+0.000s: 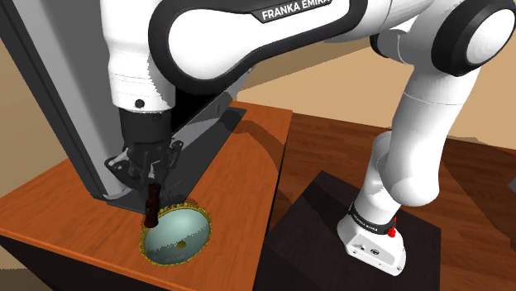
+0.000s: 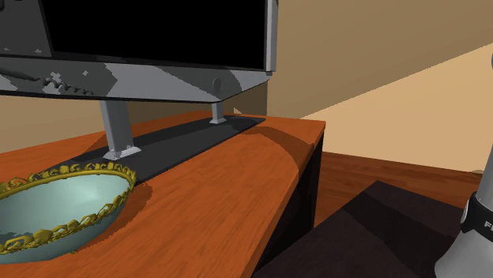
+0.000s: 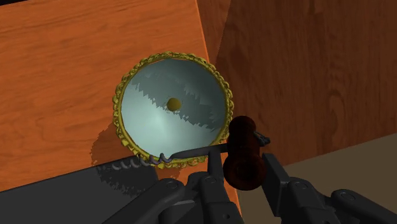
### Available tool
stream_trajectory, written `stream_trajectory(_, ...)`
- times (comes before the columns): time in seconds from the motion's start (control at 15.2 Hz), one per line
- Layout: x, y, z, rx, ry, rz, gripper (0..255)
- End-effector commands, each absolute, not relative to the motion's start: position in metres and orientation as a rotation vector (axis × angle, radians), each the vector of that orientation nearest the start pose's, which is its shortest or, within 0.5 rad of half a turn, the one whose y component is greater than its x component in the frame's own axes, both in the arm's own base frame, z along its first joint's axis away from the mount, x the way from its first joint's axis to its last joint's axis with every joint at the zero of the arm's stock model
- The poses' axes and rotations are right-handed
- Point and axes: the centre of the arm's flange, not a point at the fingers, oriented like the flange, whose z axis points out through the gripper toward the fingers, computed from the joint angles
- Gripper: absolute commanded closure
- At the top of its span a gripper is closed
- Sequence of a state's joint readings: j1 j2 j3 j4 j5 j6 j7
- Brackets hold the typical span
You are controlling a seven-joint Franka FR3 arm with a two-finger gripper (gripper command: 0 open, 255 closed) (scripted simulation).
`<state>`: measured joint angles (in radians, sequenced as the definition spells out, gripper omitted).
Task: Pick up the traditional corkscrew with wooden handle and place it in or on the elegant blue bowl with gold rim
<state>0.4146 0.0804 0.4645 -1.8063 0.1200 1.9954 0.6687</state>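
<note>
Pincer [image 3: 245, 173] is clamped on the dark wooden handle of the corkscrew [image 3: 242, 145], held above the tabletop [image 3: 76, 63] with its metal spiral reaching across the gold rim of the pale blue bowl [image 3: 159, 124], which sits just beside a tabletop edge. The thick handle likely gives the surest hold, but it appears to hang outside the rim, so a shift toward the bowl's centre seems needed before release

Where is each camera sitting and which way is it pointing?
Shoulder view: beside the stand, looking down at the table; arm and claw holding the corkscrew near the bowl show.
Second exterior view: low by the table, facing the bowl and monitor; the arm's base shows at right.
Wrist view: on the claw, looking down at the bowl; its fingers show.
All share the bowl.
</note>
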Motion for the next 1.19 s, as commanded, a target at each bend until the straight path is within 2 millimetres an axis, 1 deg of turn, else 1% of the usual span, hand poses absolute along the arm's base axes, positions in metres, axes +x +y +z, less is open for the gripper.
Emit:
stream_trajectory(0.0,0.38,0.46,0.498,-2.944,-0.242,0.029,255)
stream_trajectory(1.12,0.38,0.46,0.408,-2.944,-0.242,0.029,255)
